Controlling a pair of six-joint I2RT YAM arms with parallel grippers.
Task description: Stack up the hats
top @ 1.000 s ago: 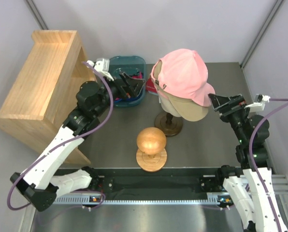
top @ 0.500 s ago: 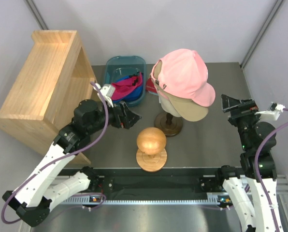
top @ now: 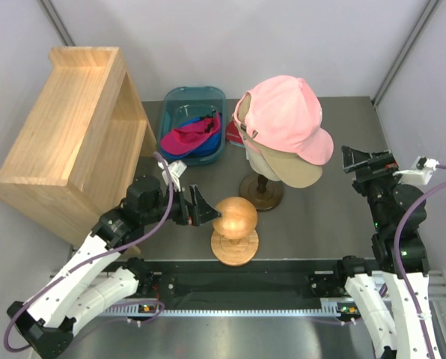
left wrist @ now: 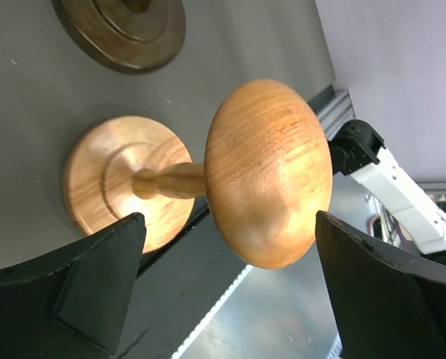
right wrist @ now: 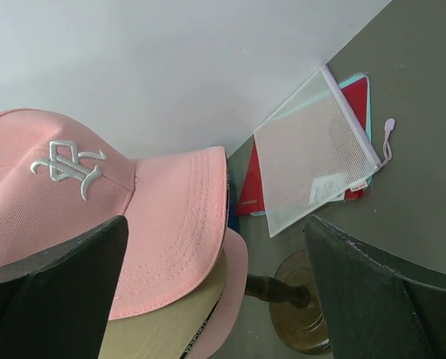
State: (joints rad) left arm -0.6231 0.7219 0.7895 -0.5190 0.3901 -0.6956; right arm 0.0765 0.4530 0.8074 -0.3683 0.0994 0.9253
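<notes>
A light pink cap (top: 286,116) sits on top of a tan cap (top: 290,170) on the dark stand (top: 261,191); both show in the right wrist view, pink (right wrist: 118,217) over tan (right wrist: 163,329). A magenta cap (top: 187,134) and a royal blue cap (top: 206,146) lie in the teal bin (top: 196,96). My left gripper (top: 200,208) is open and empty, just left of the wooden ball (top: 235,217), which shows in the middle of the left wrist view (left wrist: 268,172). My right gripper (top: 352,158) is open and empty, just right of the stacked brims.
A wooden shelf (top: 66,134) stands at the left. The ball's round base (top: 234,247) sits near the front rail. A white mesh pouch (right wrist: 316,161) over red booklets (right wrist: 358,97) lies behind the hat stand. The mannequin head is hidden under the caps.
My left gripper has pulled back from the teal bin toward the front, empty, and now sits beside the wooden ball. My right gripper drew back rightward from the brims, then held still.
</notes>
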